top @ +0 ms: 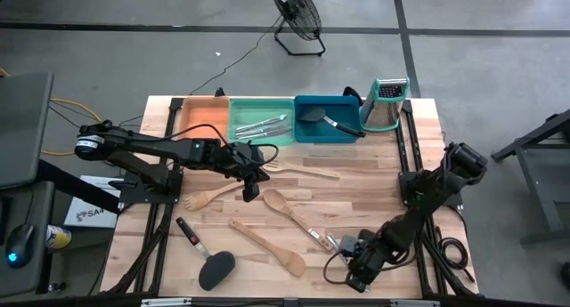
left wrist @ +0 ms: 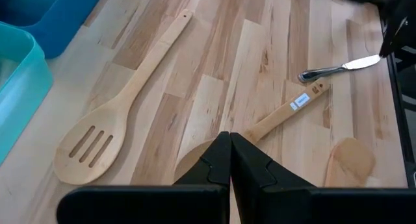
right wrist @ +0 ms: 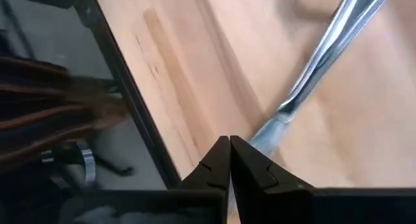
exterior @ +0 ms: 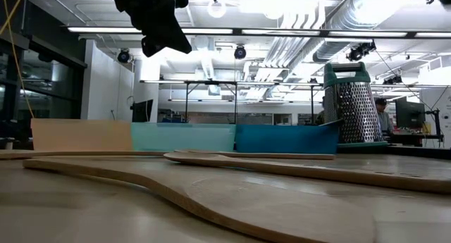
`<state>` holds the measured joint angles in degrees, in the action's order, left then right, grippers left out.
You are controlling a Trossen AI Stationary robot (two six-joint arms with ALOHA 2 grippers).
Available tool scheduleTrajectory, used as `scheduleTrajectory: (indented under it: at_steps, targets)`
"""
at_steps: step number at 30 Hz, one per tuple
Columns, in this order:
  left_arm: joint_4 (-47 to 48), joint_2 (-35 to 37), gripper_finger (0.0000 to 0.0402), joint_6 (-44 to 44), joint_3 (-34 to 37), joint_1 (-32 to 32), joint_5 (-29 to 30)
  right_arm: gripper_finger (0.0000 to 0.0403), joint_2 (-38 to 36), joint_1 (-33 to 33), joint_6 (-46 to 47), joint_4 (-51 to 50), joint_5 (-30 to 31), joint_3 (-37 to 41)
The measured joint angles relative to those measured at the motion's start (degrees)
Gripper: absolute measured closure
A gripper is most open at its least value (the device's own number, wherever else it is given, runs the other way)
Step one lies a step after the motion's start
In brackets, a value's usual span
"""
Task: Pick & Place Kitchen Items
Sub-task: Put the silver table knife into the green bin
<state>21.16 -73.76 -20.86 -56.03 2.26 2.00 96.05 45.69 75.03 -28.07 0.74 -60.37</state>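
Wooden utensils lie flat on the table: a slotted spoon (left wrist: pixel 97 143), a labelled spoon (left wrist: pixel 292 107), a fork (top: pixel 303 170) and a spatula (top: pixel 267 246). A black turner (top: pixel 207 261) lies near the front left. My left gripper (left wrist: pixel 231 143) is shut and hangs above the labelled spoon's bowl, clear of the table (exterior: pixel 158 28). My right gripper (right wrist: pixel 229 146) is near the front right edge, shut and empty above the blade end of a silver knife (right wrist: pixel 325 49). My right gripper holds nothing between its two fingertips, coming from above at a steep slant. The knife runs away from the fingers toward the table's middle. Whether its handle end (left wrist: pixel 307 74) still lies on the wood, I cannot tell.
Orange (top: pixel 203 116), green (top: pixel 263 120) and blue (top: pixel 328 122) trays line the far edge. The green one holds metal cutlery and the blue one a black turner. A steel grater (top: pixel 385 104) stands at the far right. The table's front edge runs close by my right gripper.
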Motion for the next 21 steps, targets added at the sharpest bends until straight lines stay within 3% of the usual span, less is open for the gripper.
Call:
scheduleTrajectory:
  at_steps: [4,7,15,21]
  targets:
    - [0.0,0.0,0.0402,0.0,0.0,0.0,0.0,0.04,0.0,-0.1,-3.1,-10.5,2.3,-6.8]
    - [0.0,0.0,0.0402,0.0,0.0,0.0,0.0,0.04,1.8,0.3,-4.9,-12.3,2.2,-10.6]
    - [0.0,0.0,0.0402,-1.6,0.0,0.0,-1.3,0.04,15.4,3.4,-13.5,-15.8,-0.8,-22.9]
    - [-0.1,0.0,0.0402,-2.1,0.0,0.0,-1.6,0.04,16.5,3.6,-6.0,-25.3,1.6,-22.7]
